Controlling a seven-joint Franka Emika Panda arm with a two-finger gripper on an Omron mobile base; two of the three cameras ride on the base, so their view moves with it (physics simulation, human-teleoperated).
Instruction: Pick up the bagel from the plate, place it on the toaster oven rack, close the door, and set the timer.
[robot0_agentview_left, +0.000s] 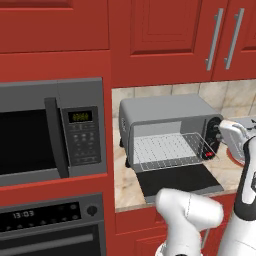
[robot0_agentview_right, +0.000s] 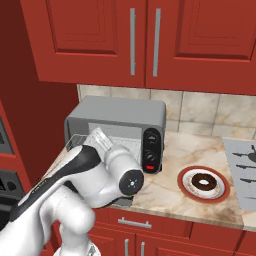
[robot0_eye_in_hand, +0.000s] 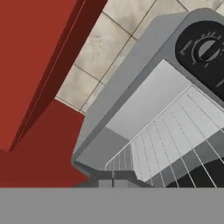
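We located the bagel (robot0_agentview_right: 203, 182) on the plate (robot0_agentview_right: 185, 190), which rested on the surface (robot0_agentview_right: 170, 155) to the right of the toaster oven (robot0_agentview_right: 120, 112). The bagel was untouched and well apart from the pincer. The hand was raised in front of the oven's open mouth, left of the control panel (robot0_agentview_left: 215, 132), and its camera looked across the oven mouth toward the far wall tiles. We judged that the pincer's tips were shut with nothing between them; the tips themselves were not clearly resolved in any view.

The relation governing the coming move was direction: the plate lay to the right of the oven and nearer the front edge of the surface, so the hand would have to travel right and down, away from the oven. The bagel was a ring with no long axis, so we judged any approach angle across its rim acceptable.

Materials and shapes:
- The bagel was a dark brown ring with a lighter edge, matt in finish.
- The plate was round, white, red-rimmed and smooth.
- The toaster oven rack (robot0_agentview_left: 167, 150) was a flat silver wire grid of fine parallel bars, drawn partly out.
- The door (robot0_agentview_left: 180, 182) was dark glass, lying open and flat toward the near side.
- The surface was mottled beige stone.
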